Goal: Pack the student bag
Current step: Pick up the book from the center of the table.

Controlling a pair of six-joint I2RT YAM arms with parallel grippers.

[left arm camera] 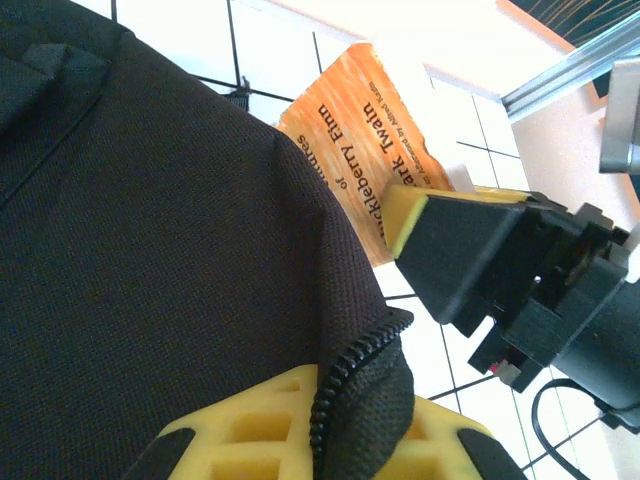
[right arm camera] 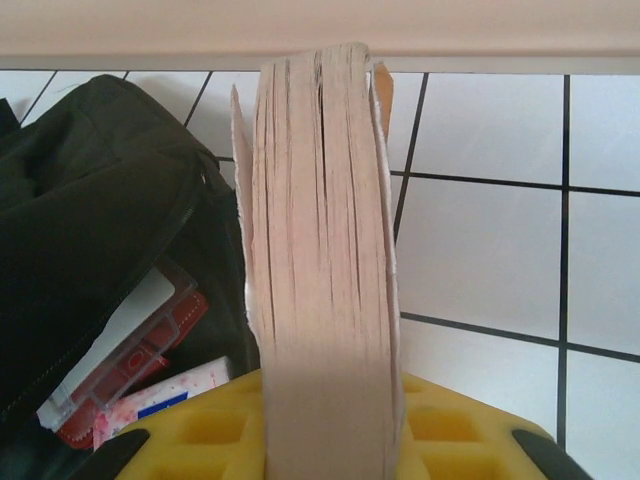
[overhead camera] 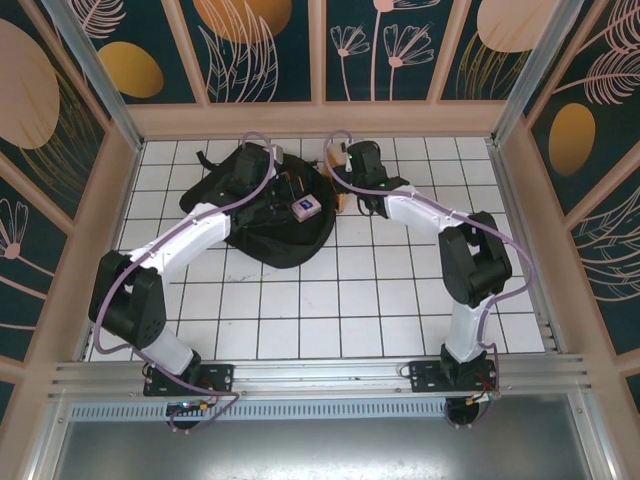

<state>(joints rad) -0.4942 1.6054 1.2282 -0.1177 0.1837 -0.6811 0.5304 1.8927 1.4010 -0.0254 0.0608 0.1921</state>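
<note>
The white tiled table lies under both arms. The black bag rests on it at the far side, spreading out beneath and beyond the left gripper. That gripper's yellow fingers are pinched narrow on a fold of the bag's fabric along the zipper edge, which bunches up between them.

Just beside that fold, the right gripper holds a thick orange paperback book. The book stands on edge, with its page edges rising straight up out of the gap. The fingers press the book from both sides.

To the left of the right fingers the bag's mouth gapes. Inside it, close to the left finger, lies a flat clear-lidded case with red parts. A small white and pink packet sits nearer still.
</note>
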